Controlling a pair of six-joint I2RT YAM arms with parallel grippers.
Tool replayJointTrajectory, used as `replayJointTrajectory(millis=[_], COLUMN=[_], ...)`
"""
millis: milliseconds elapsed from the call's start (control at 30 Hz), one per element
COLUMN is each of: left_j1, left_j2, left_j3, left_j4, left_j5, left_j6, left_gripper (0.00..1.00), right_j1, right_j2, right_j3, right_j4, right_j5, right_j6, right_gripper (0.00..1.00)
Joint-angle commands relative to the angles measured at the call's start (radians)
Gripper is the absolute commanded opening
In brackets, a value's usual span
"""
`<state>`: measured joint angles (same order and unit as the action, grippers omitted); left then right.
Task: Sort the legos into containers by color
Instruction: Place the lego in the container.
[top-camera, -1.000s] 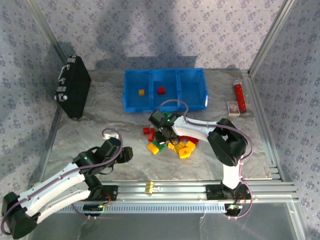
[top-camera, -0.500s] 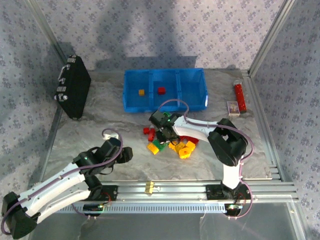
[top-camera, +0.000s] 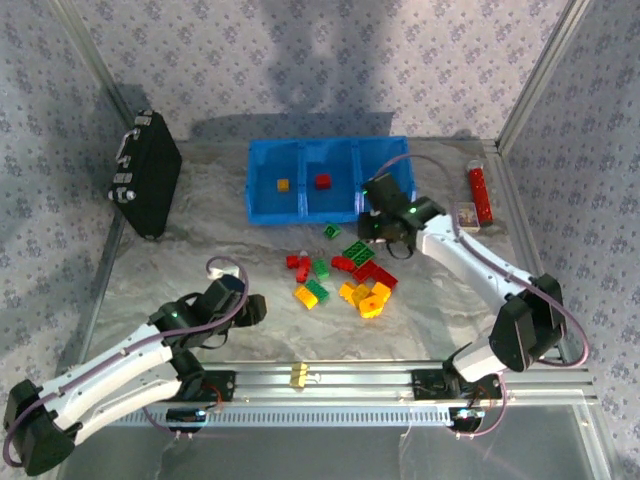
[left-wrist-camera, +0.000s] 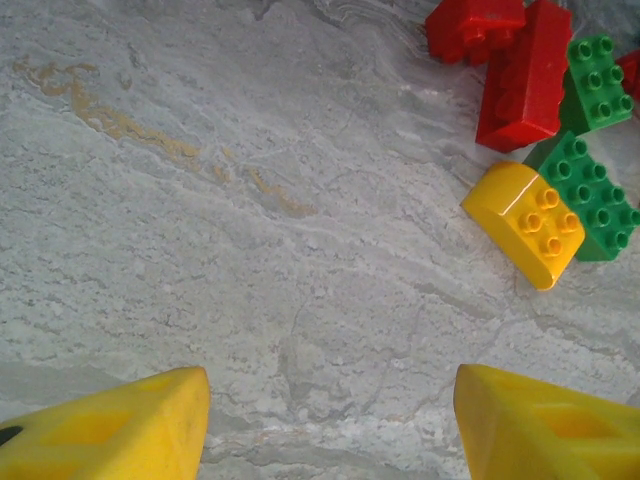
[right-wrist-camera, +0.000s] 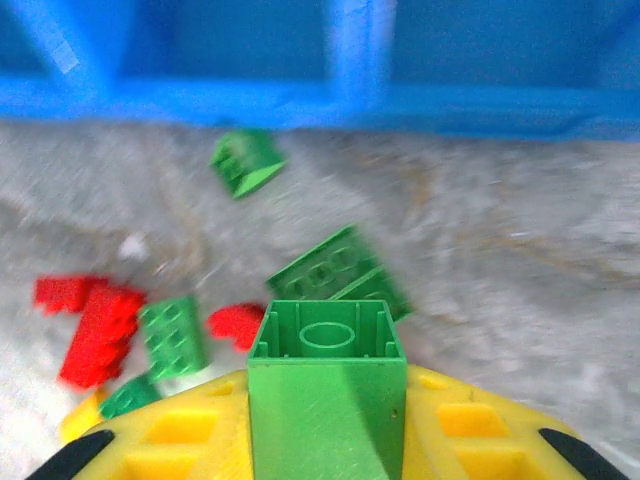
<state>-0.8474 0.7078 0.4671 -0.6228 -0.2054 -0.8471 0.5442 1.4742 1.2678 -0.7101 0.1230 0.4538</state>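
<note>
The blue tray (top-camera: 330, 212) lies at the back, split into three containers. Its left one holds a yellow brick (top-camera: 283, 185), its middle one a red brick (top-camera: 322, 181). My right gripper (top-camera: 371, 224) hovers at the tray's front wall (right-wrist-camera: 300, 100), shut on a green brick (right-wrist-camera: 326, 390) between its yellow fingers (right-wrist-camera: 150, 450). Red, green and yellow legos (top-camera: 345, 275) lie scattered in front of the tray. A green plate (right-wrist-camera: 340, 272) lies just beyond the held brick. My left gripper (left-wrist-camera: 330, 420) is open above bare table, left of a yellow brick (left-wrist-camera: 525, 220).
A black case (top-camera: 145, 185) leans at the back left. A red tube (top-camera: 481, 193) and a small white box (top-camera: 466, 215) lie right of the tray. A metal rail (top-camera: 380, 378) runs along the near edge, and frame posts stand at the sides.
My right gripper closed on the green brick, rose from the pile and swung back right to the tray's front. The other bricks in the pile stayed in place. The left arm stayed still.
</note>
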Motion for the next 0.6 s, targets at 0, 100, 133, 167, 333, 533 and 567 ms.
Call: replayJointTrajectory(millis=[0, 100, 133, 167, 333, 533, 567], left_j1=[-0.009, -0.009, -0.009, -0.009, -0.012, -0.019, -0.020], left_j2=[0.004, 0.006, 0.010, 0.013, 0.027, 0.027, 0.028], left_j3=[0.025, 0.028, 0.030, 0.034, 0.049, 0.065, 0.067], left_j4=[0.029, 0.041, 0.043, 0.043, 0.040, 0.034, 0.033], left_j5=[0.009, 0.012, 0.013, 0.014, 0.020, 0.014, 0.014], left_j6=[0.022, 0.023, 0.023, 0.024, 0.026, 0.028, 0.027], left_gripper=[0.66, 0.66, 0.66, 0.66, 0.66, 0.66, 0.66], right_j1=[-0.090, -0.161, -0.183, -0.199, -0.256, -0.289, -0.289], right_j2=[0.003, 0.058, 0.089, 0.120, 0.298, 0.514, 0.535], right_j3=[0.014, 0.078, 0.114, 0.153, 0.370, 0.682, 0.717], right_j4=[-0.025, -0.021, -0.027, -0.030, -0.083, -0.181, -0.196], right_j5=[-0.051, -0.075, -0.083, -0.090, -0.089, -0.077, -0.070], right_j6=[-0.050, -0.071, -0.077, -0.086, -0.116, -0.138, -0.138], right_gripper=[0.34, 0.33, 0.33, 0.33, 0.32, 0.52, 0.71])
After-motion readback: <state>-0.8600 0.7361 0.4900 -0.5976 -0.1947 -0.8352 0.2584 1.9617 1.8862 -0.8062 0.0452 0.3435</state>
